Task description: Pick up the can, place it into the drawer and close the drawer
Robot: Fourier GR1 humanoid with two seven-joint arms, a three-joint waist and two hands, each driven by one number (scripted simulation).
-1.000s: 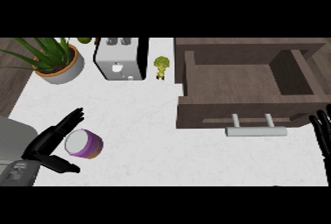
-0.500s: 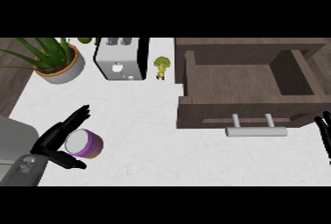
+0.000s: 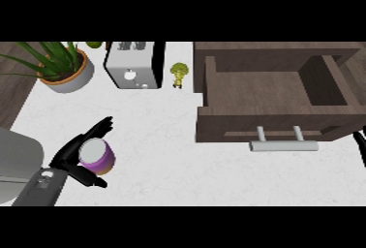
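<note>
A short purple can (image 3: 97,156) with a pale lid stands on the white counter (image 3: 164,160) at the lower left. My left hand (image 3: 71,154) is against its left side, with straight fingers reaching up past it and the thumb below it, so the can sits in the gap. The hand is open. The dark wooden drawer (image 3: 214,117) is pulled out at the upper right, its inside bare and its grey handle (image 3: 282,145) facing me. Only a thin straight sliver of my right hand (image 3: 359,144) shows at the right edge, beside the drawer's front.
A potted plant (image 3: 66,72) stands at the back left. Beside it are a silver toaster (image 3: 133,65) and a small green and yellow item (image 3: 178,73) close to the drawer's left wall. White counter lies between the can and the drawer.
My left hand has drawn in closer round the can, which has barely moved. The right hand has slid further out past the right edge.
</note>
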